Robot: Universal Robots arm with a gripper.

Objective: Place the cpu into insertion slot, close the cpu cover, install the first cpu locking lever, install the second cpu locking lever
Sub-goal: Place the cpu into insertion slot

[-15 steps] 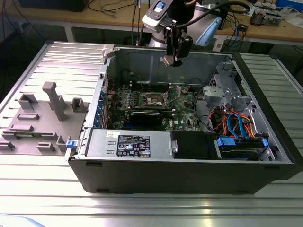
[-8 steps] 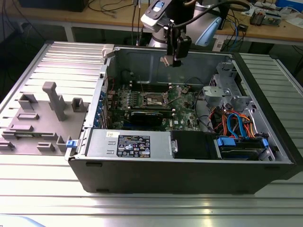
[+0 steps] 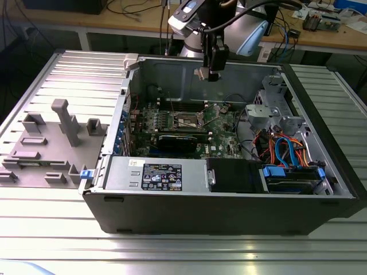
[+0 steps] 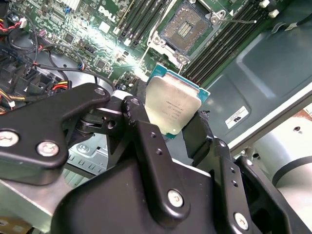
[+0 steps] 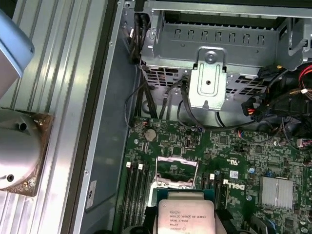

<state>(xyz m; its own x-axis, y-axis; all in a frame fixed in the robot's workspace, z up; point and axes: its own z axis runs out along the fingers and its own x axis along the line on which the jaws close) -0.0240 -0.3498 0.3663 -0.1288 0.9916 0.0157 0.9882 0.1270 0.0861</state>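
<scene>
You have open air straight above the insertion slot (image 3: 186, 118), and the way down from the cpu (image 4: 173, 105) pinched in the fingers (image 4: 146, 131) is free. Memory slots (image 4: 222, 44) flank the socket closely on two sides. The long black card (image 3: 182, 139) lies near it. The drive cage (image 3: 275, 106) and loose cables (image 3: 284, 150) crowd the exterior view's right. The case walls (image 3: 172, 71) hem you in all round.

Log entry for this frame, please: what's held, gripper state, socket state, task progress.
gripper: shut on the cpu, gripped at opposite edges
cpu position: held in the air above the green board, apart from it, well above the insertion slot
insertion slot: empty, contacts exposed
computer case: open, lying on its side, gripper over it in the exterior view
progress: cpu not yet seated
</scene>
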